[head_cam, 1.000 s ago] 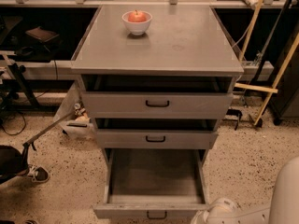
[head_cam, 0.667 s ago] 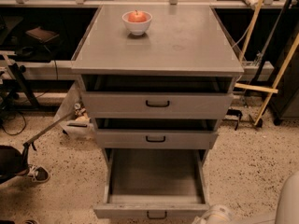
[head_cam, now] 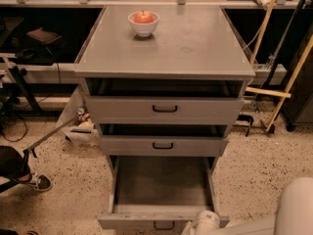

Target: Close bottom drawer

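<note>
The grey metal cabinet [head_cam: 164, 48] stands in the middle of the view with three drawers. The bottom drawer [head_cam: 161, 190] is pulled far out and its inside is bare; its grey front [head_cam: 132, 223] with a small black handle [head_cam: 164, 225] lies at the lower edge of the view. The two drawers above it are each open a little. My white arm [head_cam: 205, 223] reaches in from the lower right, its rounded end just in front of the bottom drawer's front, right of the handle. My gripper is below the edge of the view and does not show.
A white bowl [head_cam: 144, 23] with a red apple stands on the cabinet top. A person's shoe [head_cam: 36, 181] and a stand leg are on the speckled floor at left. Wooden sticks [head_cam: 281, 94] lean at right. Shelves and cables run behind the cabinet.
The rounded end of my arm has moved left along the bottom drawer's front and sits a little lower in view. The bottom drawer stays as far out as before.
</note>
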Robot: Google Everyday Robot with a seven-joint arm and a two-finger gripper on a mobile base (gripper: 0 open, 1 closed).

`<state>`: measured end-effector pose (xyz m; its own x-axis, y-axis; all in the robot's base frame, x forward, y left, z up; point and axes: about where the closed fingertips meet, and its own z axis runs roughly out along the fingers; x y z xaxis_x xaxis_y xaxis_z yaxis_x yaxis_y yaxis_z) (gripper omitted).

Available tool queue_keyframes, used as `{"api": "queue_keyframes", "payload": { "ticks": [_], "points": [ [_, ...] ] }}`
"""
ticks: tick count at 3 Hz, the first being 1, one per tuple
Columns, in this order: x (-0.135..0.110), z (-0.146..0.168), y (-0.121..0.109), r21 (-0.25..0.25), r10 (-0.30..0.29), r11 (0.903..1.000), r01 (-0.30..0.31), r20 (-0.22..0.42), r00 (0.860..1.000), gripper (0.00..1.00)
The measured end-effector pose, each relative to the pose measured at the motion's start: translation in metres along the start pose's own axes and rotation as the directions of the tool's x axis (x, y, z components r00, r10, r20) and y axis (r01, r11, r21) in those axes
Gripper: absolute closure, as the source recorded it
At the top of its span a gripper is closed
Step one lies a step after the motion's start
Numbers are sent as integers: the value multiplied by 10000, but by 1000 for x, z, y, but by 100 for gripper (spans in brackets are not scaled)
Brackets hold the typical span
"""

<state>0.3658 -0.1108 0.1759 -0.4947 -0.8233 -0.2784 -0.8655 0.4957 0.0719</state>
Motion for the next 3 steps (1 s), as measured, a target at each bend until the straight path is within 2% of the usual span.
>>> {"api": "queue_keyframes", "payload": {
  "ticks": [1, 2, 3],
  "points": [
    [-24, 13, -6, 22, -390, 9992, 391, -106, 9992, 0],
    [-84, 41, -28, -188, -665, 9977, 656, -483, 9966, 0],
    [-84, 41, -30, -152, -639, 9979, 632, -483, 9968, 0]
  ]
}}
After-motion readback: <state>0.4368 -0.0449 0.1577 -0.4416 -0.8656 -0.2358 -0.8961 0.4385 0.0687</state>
